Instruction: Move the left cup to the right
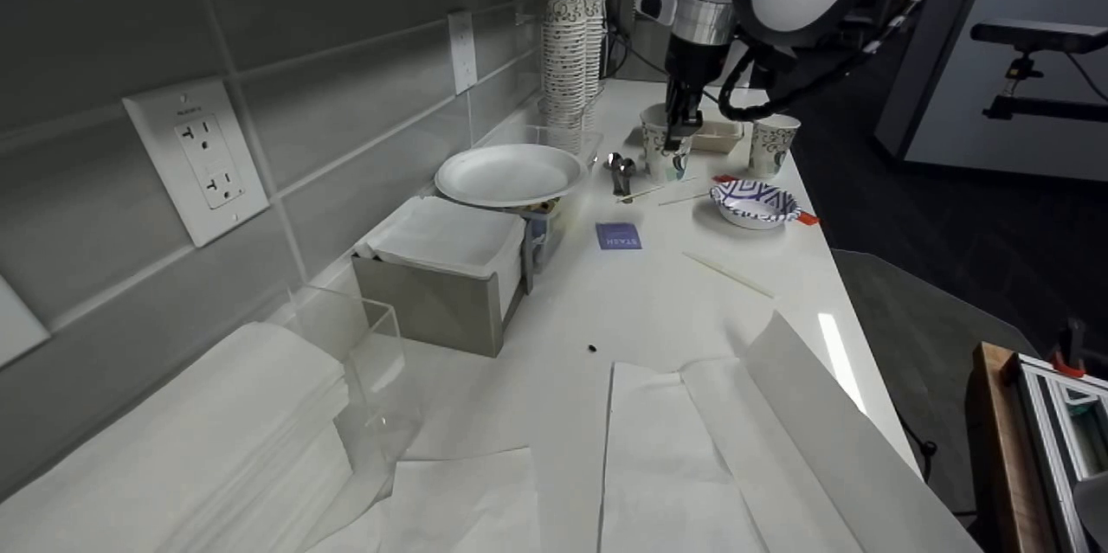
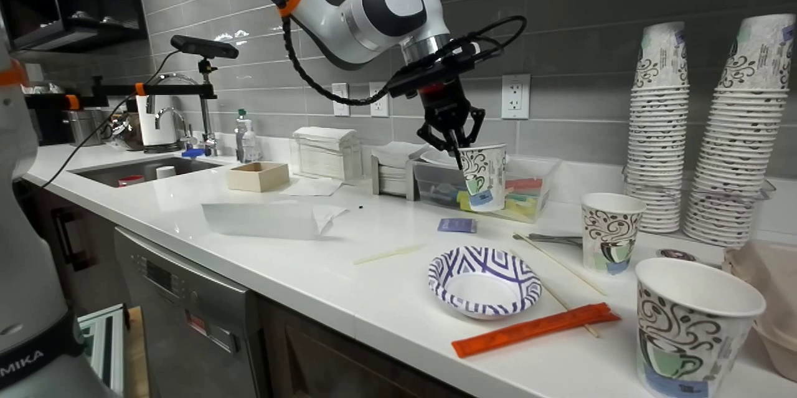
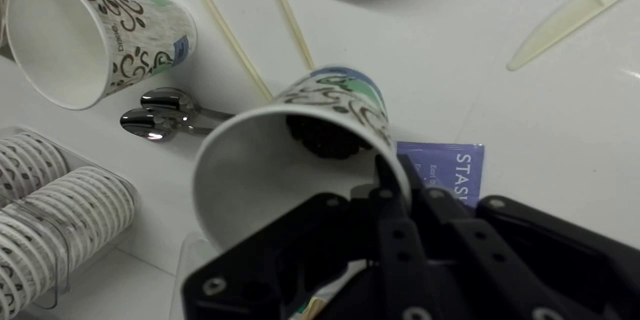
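Observation:
The left cup [image 2: 486, 181] is white and tapered, with a swirl, green and blue pattern. It is held slightly tilted above the counter, in front of the clear bin; it also shows in an exterior view [image 1: 663, 162]. My gripper [image 2: 459, 158] is shut on its rim, one finger inside and one outside. In the wrist view the gripper [image 3: 398, 172] pinches the rim of the cup [image 3: 350, 93], whose mouth faces the camera. Something dark lies inside the cup. Two similar cups stand upright on the counter, a middle one [image 2: 613, 233] and a nearer one [image 2: 694, 329].
A patterned bowl [image 2: 484, 283], an orange packet [image 2: 535, 329], thin sticks [image 2: 560, 261], spoons [image 3: 165, 114], a plastic knife [image 2: 389, 254] and a purple tea packet [image 2: 457, 225] lie on the counter. Tall cup stacks [image 2: 659, 149] and a clear bin [image 2: 529, 180] stand along the wall.

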You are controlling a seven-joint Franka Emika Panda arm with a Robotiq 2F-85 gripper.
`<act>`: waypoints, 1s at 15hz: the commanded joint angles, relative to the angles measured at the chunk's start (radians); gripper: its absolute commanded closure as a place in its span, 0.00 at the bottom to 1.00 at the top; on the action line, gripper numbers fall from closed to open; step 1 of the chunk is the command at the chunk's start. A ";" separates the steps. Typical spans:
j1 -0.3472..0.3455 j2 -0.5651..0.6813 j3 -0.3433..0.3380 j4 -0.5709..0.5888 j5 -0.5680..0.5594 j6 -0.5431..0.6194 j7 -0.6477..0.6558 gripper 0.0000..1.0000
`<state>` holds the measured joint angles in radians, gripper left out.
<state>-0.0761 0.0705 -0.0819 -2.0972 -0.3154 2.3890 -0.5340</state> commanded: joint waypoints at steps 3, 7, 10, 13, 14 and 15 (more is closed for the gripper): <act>-0.010 0.053 0.003 0.028 0.017 0.044 0.017 0.99; -0.024 0.129 0.003 0.122 0.034 0.041 -0.016 0.99; -0.050 0.188 0.011 0.229 0.070 0.000 -0.095 0.99; -0.085 0.240 0.018 0.335 0.107 -0.057 -0.222 0.99; -0.096 0.254 0.018 0.367 0.116 -0.079 -0.266 0.99; -0.115 0.265 0.024 0.395 0.143 -0.109 -0.342 0.99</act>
<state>-0.1432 0.2759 -0.0797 -1.8158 -0.2321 2.3679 -0.7171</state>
